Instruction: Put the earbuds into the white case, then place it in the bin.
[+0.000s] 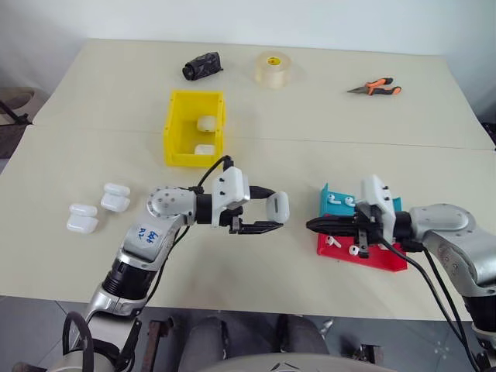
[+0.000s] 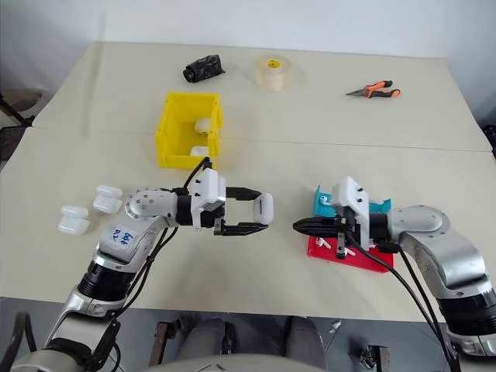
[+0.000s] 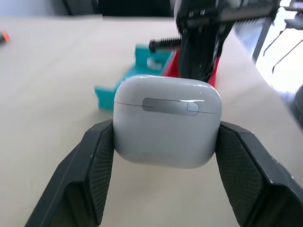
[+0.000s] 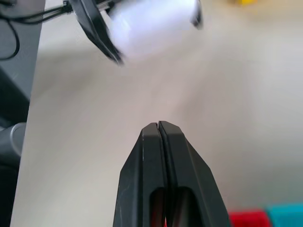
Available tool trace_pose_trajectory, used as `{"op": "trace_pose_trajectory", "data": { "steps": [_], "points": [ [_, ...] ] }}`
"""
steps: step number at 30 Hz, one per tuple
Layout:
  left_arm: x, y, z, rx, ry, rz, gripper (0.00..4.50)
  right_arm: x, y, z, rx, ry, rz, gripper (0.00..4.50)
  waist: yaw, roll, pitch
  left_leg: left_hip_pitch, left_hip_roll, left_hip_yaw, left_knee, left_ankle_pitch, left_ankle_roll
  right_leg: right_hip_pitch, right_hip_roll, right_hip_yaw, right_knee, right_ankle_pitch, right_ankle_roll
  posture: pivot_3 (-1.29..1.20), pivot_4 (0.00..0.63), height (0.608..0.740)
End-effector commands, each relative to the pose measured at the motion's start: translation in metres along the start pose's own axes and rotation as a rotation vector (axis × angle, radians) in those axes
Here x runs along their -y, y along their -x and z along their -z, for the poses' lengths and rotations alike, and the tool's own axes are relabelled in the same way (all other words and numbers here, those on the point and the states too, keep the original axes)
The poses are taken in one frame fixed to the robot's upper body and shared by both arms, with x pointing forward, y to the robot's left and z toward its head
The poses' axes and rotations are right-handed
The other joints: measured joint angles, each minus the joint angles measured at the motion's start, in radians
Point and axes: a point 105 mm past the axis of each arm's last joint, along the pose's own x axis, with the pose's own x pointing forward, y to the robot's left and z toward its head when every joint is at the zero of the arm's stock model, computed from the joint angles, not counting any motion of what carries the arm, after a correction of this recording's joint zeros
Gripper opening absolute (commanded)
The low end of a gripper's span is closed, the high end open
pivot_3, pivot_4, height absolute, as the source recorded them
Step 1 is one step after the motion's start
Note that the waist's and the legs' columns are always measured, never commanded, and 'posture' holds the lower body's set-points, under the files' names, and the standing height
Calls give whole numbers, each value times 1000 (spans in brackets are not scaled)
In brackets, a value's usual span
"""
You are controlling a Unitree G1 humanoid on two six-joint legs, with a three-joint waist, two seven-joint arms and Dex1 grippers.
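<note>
My left gripper [image 1: 276,215] is shut on a white case [image 1: 279,206], lid closed, held above the table's middle and pointing right; the case [image 3: 166,120] sits squarely between both pads. My right gripper [image 1: 311,225] is shut with nothing between its fingertips [image 4: 158,126]. It points left at the case across a short gap. Behind it, tiny white earbuds lie in a teal tray [image 1: 335,199] and a red tray [image 1: 334,242]. The yellow bin [image 1: 173,130] stands farther back on the left, with two white cases [image 1: 206,122] inside.
Two more white cases [image 1: 116,196] [image 1: 82,218] lie on the table at the left. At the far edge are a black bundle [image 1: 201,66], a tape roll [image 1: 273,68] and orange-handled pliers [image 1: 376,87]. The red tray's rim [image 1: 386,262] lies under my right forearm.
</note>
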Motion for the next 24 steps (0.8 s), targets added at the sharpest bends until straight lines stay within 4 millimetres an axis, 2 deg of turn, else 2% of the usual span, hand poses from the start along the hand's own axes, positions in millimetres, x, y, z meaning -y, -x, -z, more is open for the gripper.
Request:
{"op": "trace_pose_trajectory", "data": {
  "steps": [1,4,11,15,18,24],
  "points": [
    [13,22,-7,68,-28,-10,2816,3,19,-14,163,65,53,36,-3,0,0,0,0,0,0,0,0,0,0,0,0,0,0,0,150,740],
    [18,41,-5,109,3,-116,2816,5,24,-12,206,115,96,600,-4,0,0,1,0,0,0,0,0,0,0,0,0,0,0,0,150,740],
    [18,74,8,120,79,-397,2816,3,24,-6,245,224,138,2986,7,0,0,0,0,-1,1,0,0,1,-1,1,0,0,0,0,150,740],
    [-6,112,13,194,182,-767,2816,3,27,-9,270,261,188,4368,5,0,0,1,0,-1,1,0,0,1,-1,1,0,0,0,0,150,740],
    [-24,128,19,186,246,-919,2816,6,30,-13,283,278,235,4472,6,0,0,1,0,-1,1,0,0,1,-1,1,1,0,0,0,150,740],
    [-65,130,8,193,191,-980,2816,15,36,-12,271,283,315,4472,7,0,0,1,-1,-1,1,0,0,2,-1,1,1,0,0,0,150,740]
  ]
}}
